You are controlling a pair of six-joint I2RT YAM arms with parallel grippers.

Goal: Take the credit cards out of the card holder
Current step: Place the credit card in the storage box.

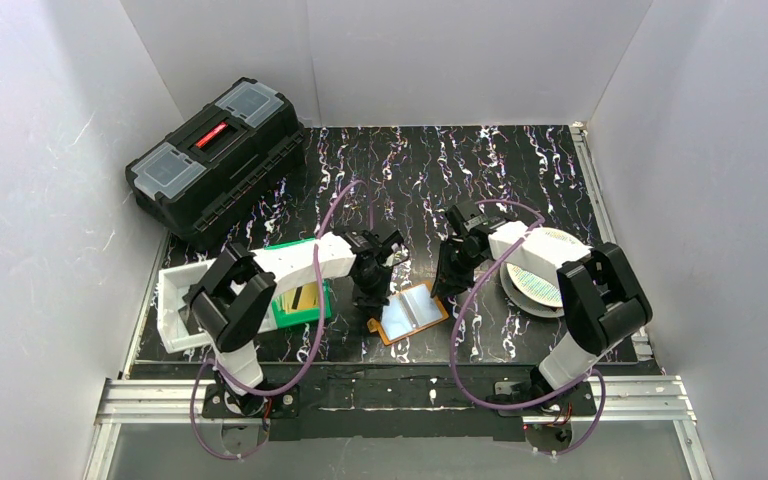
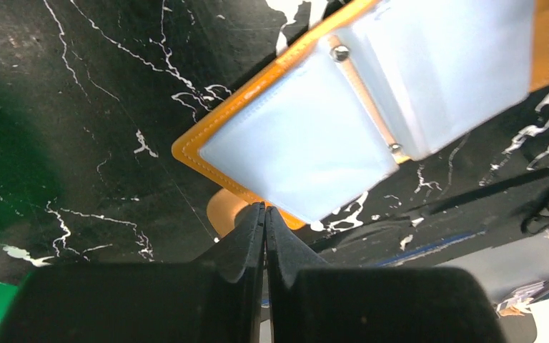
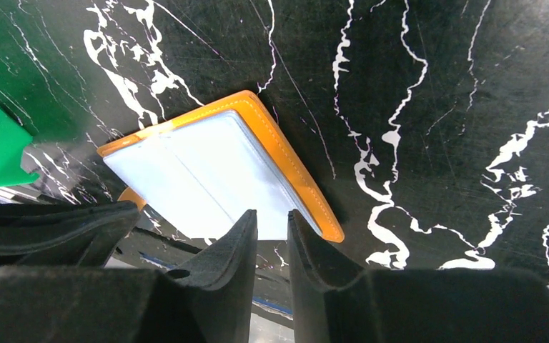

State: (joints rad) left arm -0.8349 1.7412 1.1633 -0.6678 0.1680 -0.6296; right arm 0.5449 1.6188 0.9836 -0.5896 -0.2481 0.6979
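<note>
The orange card holder lies open on the black marbled table, its silvery-clear pockets facing up. No card shows in those pockets. A gold-yellow credit card lies in the green bin. My left gripper is shut, its tips pressed together with nothing between them, right at the holder's near-left corner beside an orange tab. My right gripper hovers at the holder's right edge. Its jaws stand a narrow gap apart and hold nothing.
The green bin sits just left of the holder, with a white tray to the left of it. A black toolbox stands at the back left. A round white patterned disc lies under the right arm.
</note>
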